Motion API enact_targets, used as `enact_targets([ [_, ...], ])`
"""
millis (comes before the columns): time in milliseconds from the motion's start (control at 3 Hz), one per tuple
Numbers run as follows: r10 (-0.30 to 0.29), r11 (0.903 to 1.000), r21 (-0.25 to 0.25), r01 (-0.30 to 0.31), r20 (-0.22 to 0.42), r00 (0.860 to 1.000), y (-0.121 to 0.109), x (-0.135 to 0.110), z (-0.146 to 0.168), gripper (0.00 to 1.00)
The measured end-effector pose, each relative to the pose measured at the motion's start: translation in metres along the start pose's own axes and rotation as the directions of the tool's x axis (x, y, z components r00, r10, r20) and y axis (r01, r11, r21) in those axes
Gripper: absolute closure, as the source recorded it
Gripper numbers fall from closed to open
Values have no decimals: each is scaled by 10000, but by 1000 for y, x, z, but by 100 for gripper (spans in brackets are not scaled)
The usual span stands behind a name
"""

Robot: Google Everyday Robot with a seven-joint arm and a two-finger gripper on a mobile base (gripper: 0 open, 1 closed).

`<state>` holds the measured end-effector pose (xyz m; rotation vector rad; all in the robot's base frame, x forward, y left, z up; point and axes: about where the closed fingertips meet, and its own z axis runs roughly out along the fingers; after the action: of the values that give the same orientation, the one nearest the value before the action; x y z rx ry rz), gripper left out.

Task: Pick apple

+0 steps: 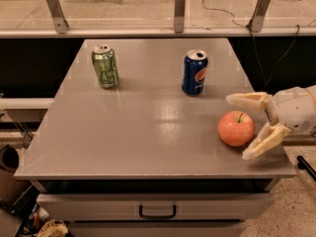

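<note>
The apple [236, 128] is round, orange-red with a short dark stem, and sits on the grey table [138, 132] near its right front corner. My gripper [245, 126] comes in from the right at table height. It is open, with one pale finger [245, 100] behind the apple and the other finger [260, 142] in front of it to the right. The apple sits partly between the fingers, with small gaps on both sides.
A blue soda can [194, 72] stands upright behind the apple, toward the table's middle. A green soda can [104, 65] stands at the back left. A drawer with a dark handle [157, 213] is below the table's front edge. A glass rail [177, 9] runs behind.
</note>
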<state>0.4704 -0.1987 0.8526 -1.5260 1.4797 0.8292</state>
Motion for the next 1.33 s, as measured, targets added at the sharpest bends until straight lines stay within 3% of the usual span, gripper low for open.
enact_targets([
  [333,-202,9973,-702,195,-101,9997,-1,-4,23,38],
  [1000,-214,9973,-705,209,-74,9997,-3,-5,26,85],
  [1333,-223,9972,-721,218,-65,9997,-3,-5,28,100],
])
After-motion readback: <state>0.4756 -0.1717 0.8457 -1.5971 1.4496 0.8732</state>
